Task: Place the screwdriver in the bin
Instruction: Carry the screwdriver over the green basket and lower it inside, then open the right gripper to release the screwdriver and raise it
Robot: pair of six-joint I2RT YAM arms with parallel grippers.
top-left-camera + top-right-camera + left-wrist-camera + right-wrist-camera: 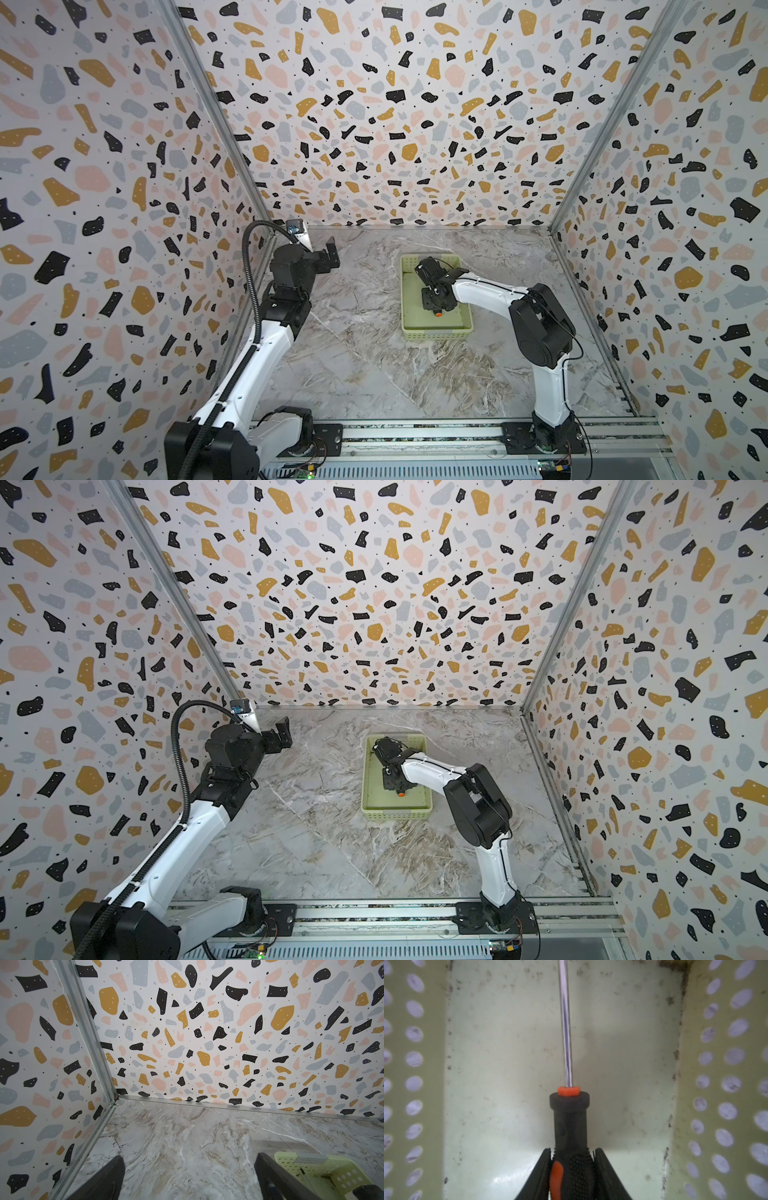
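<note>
Screwdriver (570, 1126) inside bin (436, 1064), over its floor, handle clamped btwn right jaws; left jaws wide apart.

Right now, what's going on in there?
The right gripper is shut on the screwdriver by its black-and-orange handle, holding it down inside the bin, shaft pointing along the bin's floor. It has not let go yet. The left gripper is open and holds nothing, off near the far-left corner of the table.
</note>
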